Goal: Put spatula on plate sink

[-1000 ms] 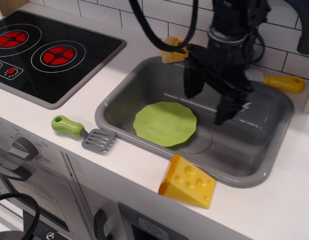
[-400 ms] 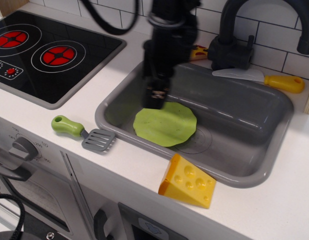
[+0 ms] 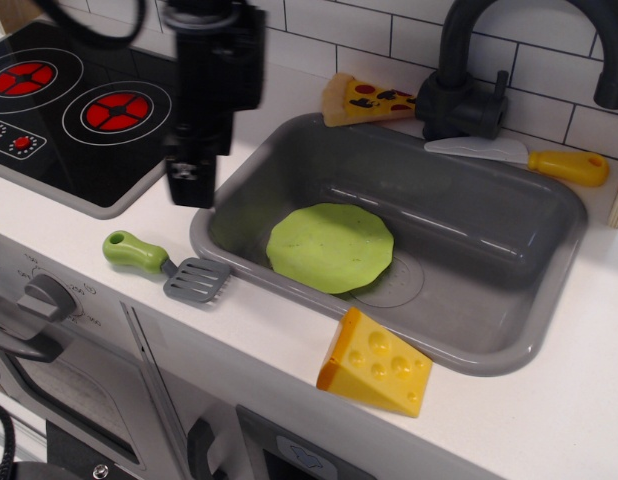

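Black robot tool (image 3: 185, 185) above the white desk (image 3: 549, 400), jaw state unclear, green-handled grey slotted spatula (image 3: 167, 265) on desk left of grey plastic sink (image 3: 489, 250), round green plate (image 3: 330, 247) inside the sink

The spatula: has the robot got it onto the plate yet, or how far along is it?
Nothing is done so far: the spatula lies on the counter beside the sink, untouched. In hand: the tool hangs above the counter near it, holding nothing. Left: grasp it and set it on the plate in the sink.

plate (image 3: 330, 247) in sink (image 3: 509, 340) | spatula (image 3: 167, 265) on counter left of sink
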Tool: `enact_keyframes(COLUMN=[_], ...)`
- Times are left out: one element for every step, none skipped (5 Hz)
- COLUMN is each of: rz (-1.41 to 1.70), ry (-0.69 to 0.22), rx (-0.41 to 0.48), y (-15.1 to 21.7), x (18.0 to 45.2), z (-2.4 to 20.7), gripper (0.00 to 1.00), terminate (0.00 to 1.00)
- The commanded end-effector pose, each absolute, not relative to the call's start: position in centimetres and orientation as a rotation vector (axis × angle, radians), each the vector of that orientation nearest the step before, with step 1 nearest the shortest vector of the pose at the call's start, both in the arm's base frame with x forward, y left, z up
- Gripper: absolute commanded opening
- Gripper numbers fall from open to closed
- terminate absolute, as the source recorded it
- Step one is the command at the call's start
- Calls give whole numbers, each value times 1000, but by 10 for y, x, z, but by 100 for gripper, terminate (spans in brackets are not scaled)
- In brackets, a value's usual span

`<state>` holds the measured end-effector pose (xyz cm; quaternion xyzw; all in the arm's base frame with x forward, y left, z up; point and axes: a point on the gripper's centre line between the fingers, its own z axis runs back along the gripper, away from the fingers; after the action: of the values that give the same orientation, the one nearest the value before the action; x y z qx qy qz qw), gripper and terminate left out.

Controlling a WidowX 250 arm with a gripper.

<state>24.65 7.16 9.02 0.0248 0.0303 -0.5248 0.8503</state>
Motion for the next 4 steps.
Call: enact_keyframes(rz=[-1213,-1258,-1294,-1341], ry=[96,77,91,75], rx=[57,80,44,43], y=[100,101,101,100], x=[223,217,217,217], z=[91,76,66,56], gripper=[100,100,100,100], terminate=[0,0,0,0])
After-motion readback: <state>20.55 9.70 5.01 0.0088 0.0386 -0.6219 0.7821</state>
